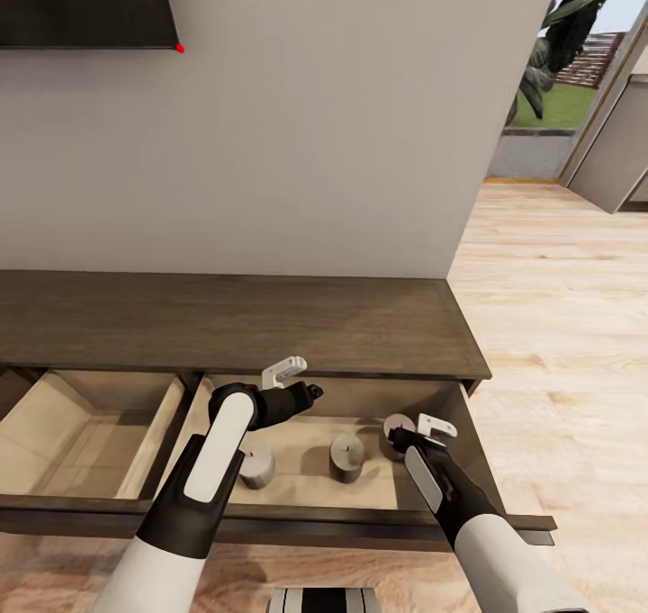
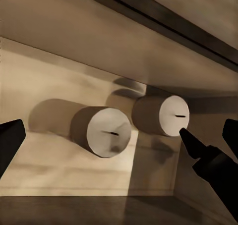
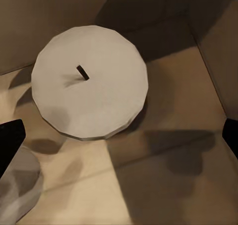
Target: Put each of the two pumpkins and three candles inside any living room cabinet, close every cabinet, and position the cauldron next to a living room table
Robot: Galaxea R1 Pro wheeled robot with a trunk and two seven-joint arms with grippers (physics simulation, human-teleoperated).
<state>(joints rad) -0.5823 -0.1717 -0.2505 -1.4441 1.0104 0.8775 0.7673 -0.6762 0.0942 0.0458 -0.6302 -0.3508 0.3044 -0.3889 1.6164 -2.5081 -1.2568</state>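
Observation:
The dark-brown cabinet point(image 1: 270, 320) has two drawers pulled open. Three grey-beige candles stand in the right drawer: one point(image 1: 256, 467) at the front left, one point(image 1: 346, 457) in the middle, one point(image 1: 393, 428) near the right wall. My left gripper point(image 1: 310, 392) hovers open over the drawer's back, facing two candles point(image 2: 109, 132) point(image 2: 168, 115). My right gripper point(image 1: 399, 439) is open just above the rightmost candle point(image 3: 89, 81), its fingers point(image 3: 10, 143) apart and holding nothing. The pumpkins, cauldron and table are out of view.
The left drawer point(image 1: 90, 424) is open, with its pale wood floor bare. A grey wall rises behind the cabinet, with a dark screen point(image 1: 81, 5) at the upper left. Wooden floor point(image 1: 558, 325) stretches to the right toward a doorway.

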